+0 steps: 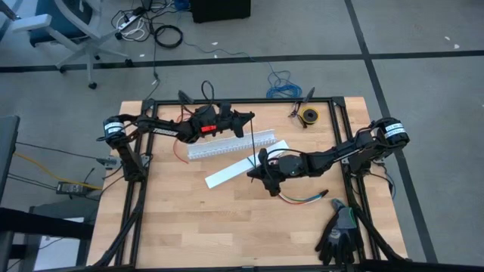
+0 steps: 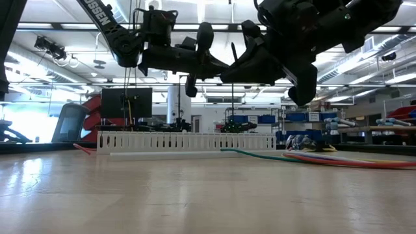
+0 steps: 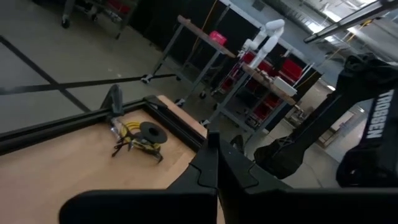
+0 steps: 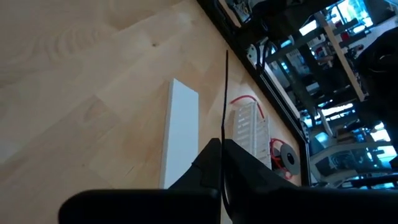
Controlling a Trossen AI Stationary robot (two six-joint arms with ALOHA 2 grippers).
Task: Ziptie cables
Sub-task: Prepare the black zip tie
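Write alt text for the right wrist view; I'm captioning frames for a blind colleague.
The right gripper has its dark fingers shut on the ziptie, a thin dark strip sticking straight out over the wooden table. Beyond lie a flat white strip and a slotted white channel.

The table (image 1: pixel 227 219) has a pale wooden top with visible grain and a smooth, faintly sheeny finish, framed by dark matt metal rails (image 1: pixel 338 125). The slotted channel (image 1: pixel 231 143) looks like white plastic, matt, and the flat strip (image 4: pixel 180 134) beside it is plain white and smooth. The ziptie (image 4: pixel 224 99) is a thin dark plastic-looking strip. The cables (image 2: pixel 338 157) have glossy coloured insulation. Near the right corner lie dark cloth gloves (image 1: pixel 340 234). Both arms are dark and matt.
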